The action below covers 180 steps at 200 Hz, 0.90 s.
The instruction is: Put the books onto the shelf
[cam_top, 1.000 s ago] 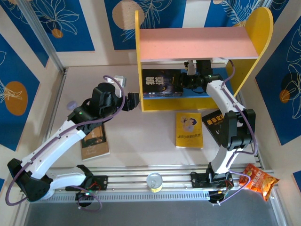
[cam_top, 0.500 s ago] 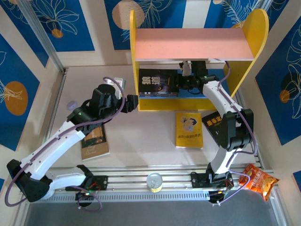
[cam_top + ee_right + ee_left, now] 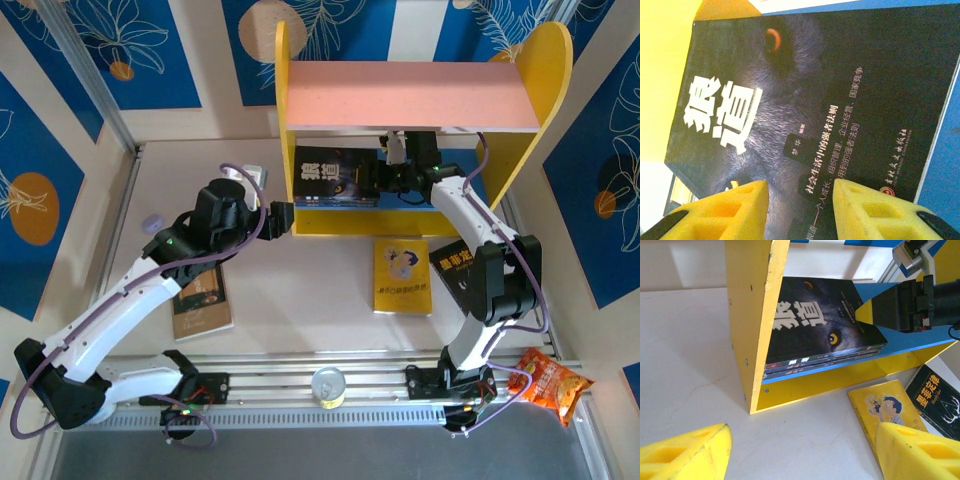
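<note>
Right pincer [image 3: 799,192], narrowly parted and holding nothing, sits over the wolf-cover book [image 3: 815,320], which tops the stack on the shelf [image 3: 755,315]; probably nudging it home. Left pincer [image 3: 802,432] hangs wide and empty beside the side panel, maybe bracing. Yellow book [image 3: 403,275], black book [image 3: 458,268] and tan book [image 3: 203,300] lie on the desk [image 3: 300,290].
</note>
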Each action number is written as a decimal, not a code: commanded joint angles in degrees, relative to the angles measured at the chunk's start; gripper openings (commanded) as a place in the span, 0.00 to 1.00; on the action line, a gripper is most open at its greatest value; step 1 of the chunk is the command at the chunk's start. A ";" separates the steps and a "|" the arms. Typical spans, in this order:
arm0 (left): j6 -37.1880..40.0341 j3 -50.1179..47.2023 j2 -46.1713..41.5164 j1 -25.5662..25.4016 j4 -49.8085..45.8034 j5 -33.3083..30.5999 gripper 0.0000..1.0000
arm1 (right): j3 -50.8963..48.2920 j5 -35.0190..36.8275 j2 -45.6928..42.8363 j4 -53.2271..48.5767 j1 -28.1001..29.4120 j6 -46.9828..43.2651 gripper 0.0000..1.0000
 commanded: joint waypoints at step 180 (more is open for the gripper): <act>1.03 1.09 1.42 0.71 0.18 0.57 0.75 | -15.85 -0.17 -22.94 10.00 -6.20 5.44 0.44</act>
